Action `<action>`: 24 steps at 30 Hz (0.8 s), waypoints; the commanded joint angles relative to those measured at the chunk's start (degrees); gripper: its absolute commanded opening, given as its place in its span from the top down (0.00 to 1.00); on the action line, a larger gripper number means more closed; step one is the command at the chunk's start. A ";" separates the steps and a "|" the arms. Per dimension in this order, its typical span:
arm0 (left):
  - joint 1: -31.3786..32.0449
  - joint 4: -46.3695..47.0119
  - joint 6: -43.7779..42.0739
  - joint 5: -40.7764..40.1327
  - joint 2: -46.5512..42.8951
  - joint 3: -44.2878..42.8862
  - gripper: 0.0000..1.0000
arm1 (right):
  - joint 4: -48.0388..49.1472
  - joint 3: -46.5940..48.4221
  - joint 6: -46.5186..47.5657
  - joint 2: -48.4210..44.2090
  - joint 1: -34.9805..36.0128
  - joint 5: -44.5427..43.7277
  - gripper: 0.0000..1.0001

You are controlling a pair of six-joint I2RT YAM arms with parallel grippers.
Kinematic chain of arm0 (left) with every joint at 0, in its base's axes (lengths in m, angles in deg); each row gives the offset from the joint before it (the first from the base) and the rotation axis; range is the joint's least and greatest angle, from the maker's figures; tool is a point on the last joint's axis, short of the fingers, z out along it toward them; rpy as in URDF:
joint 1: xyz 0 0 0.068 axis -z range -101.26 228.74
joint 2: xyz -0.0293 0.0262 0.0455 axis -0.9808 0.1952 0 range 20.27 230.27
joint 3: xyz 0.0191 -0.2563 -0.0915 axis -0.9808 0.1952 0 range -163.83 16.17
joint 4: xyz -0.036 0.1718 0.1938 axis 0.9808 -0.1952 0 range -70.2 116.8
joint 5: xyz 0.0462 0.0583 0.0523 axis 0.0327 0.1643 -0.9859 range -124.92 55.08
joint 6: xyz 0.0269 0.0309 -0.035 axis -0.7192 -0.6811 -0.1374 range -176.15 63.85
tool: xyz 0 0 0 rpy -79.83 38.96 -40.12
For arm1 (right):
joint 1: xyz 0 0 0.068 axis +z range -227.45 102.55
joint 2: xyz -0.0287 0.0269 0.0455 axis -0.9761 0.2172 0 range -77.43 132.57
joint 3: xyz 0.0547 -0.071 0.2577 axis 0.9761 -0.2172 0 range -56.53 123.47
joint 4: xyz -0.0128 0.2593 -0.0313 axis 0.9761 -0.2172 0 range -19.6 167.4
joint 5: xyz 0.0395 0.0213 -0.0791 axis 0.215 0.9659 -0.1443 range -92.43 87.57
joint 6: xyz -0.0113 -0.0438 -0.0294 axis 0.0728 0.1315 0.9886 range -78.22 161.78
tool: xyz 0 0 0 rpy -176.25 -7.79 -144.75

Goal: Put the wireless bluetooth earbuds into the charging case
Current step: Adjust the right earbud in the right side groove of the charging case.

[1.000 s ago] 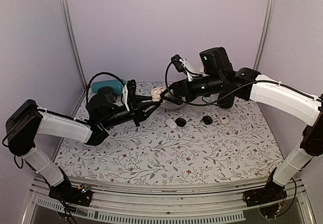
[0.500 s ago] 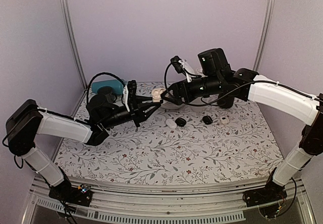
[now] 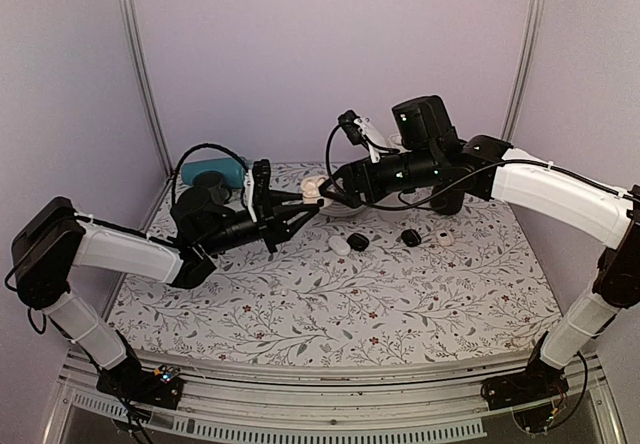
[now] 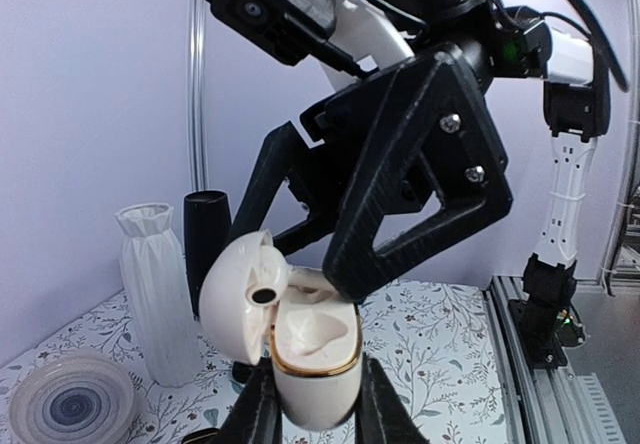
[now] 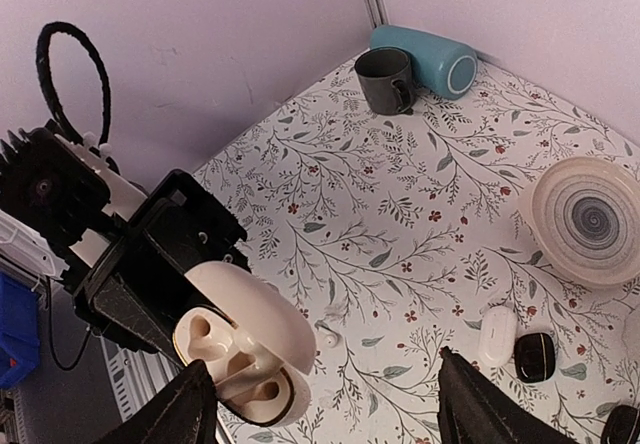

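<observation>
My left gripper (image 4: 315, 396) is shut on the white charging case (image 4: 315, 364) and holds it upright above the table, with its lid flipped open to the left. From overhead, the case (image 3: 313, 186) hangs between the two arms. My right gripper (image 5: 325, 409) hovers part open at the case (image 5: 245, 359), with the lid end between its fingers but not gripped. One black right finger (image 4: 410, 164) reaches close to the case's far rim. One tiny white earbud (image 5: 328, 339) lies on the flowered table below. Both wells of the case look empty.
A white oval pod (image 5: 497, 335) and a black pod (image 5: 535, 356) lie on the table. Further back are a striped plate (image 5: 590, 219), a dark mug (image 5: 385, 79) and a teal cylinder (image 5: 425, 59). A white vase (image 4: 160, 294) stands at the back.
The right arm has shifted slightly toward the case and its jaws have narrowed a little. The left gripper keeps the case still.
</observation>
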 commanded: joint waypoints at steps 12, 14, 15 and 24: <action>0.72 6.44 4.14 1.84 1.43 0.34 1.00 | 1.25 1.02 1.14 0.55 0.32 1.88 0.23; 0.69 6.43 4.07 1.59 1.52 0.37 1.00 | 1.46 0.98 1.09 0.23 0.29 2.42 0.22; 0.68 6.43 4.06 1.55 1.60 0.37 1.00 | 1.57 0.94 1.08 -0.13 0.36 2.50 0.21; 0.57 6.18 3.86 2.01 1.74 0.00 1.00 | 2.22 -1.11 0.65 -3.71 -1.77 1.72 0.18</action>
